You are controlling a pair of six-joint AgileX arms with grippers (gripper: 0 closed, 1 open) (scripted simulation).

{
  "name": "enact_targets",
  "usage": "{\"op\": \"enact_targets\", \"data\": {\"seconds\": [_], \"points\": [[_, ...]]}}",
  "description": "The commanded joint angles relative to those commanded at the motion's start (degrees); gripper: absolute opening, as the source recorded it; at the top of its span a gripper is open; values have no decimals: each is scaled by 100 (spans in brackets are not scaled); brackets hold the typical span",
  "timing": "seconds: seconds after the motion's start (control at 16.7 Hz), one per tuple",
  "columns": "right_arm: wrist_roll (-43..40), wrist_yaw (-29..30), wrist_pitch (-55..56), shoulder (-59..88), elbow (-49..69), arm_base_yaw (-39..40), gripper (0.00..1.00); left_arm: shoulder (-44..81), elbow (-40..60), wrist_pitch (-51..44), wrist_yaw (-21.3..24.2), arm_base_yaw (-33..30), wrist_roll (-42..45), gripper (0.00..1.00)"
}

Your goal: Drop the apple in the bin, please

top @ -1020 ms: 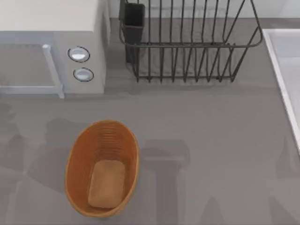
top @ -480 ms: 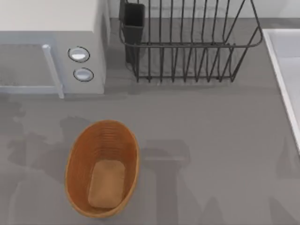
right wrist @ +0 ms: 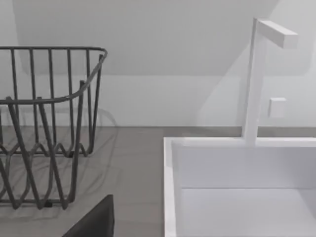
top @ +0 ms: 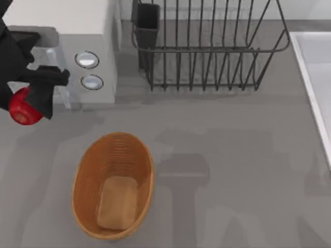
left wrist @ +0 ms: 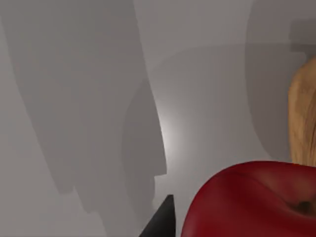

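We see our left gripper (top: 32, 101) at the table's left edge, in front of the white microwave (top: 62, 46), clamped on the apple (top: 23, 108) (glossy red, held above the tabletop). The bin (top: 83, 170) sits apart, nearer the front, only its tan pad (top: 118, 202) inside. The black dish rack (top: 207, 51) stands behind

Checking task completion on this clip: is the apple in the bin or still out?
Out. The apple is held in the left gripper above the table, off to the left of the bin, whose tan pad lies bare.
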Motion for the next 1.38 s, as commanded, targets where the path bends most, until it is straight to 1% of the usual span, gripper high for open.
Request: {"op": "enact_targets", "data": {"seconds": [0.18, 0.36, 0.48, 0.6, 0.78, 0.9, 1.26, 1.38], "points": [[0, 0, 0, 0, 0, 0, 100, 135, 110, -140, -462, -1236, -1852, 0], [0, 0, 0, 0, 0, 0, 100, 249, 235, -304, -1083, -2362, -3539, 0], [0, 0, 0, 0, 0, 0, 100, 313, 326, -447, -1529, -2996, -4424, 0], [0, 0, 0, 0, 0, 0, 100, 392, 401, -608, -1940, -3509, -5070, 0], [0, 0, 0, 0, 0, 0, 100, 503, 454, -816, -2398, -4010, -5587, 0], [0, 0, 0, 0, 0, 0, 100, 552, 457, -892, -2543, -4155, -5671, 0], [0, 0, 0, 0, 0, 0, 100, 530, 429, -870, -2547, -4135, -5652, 0], [0, 0, 0, 0, 0, 0, 100, 494, 214, -653, -2556, -4070, -5587, 0]]}}
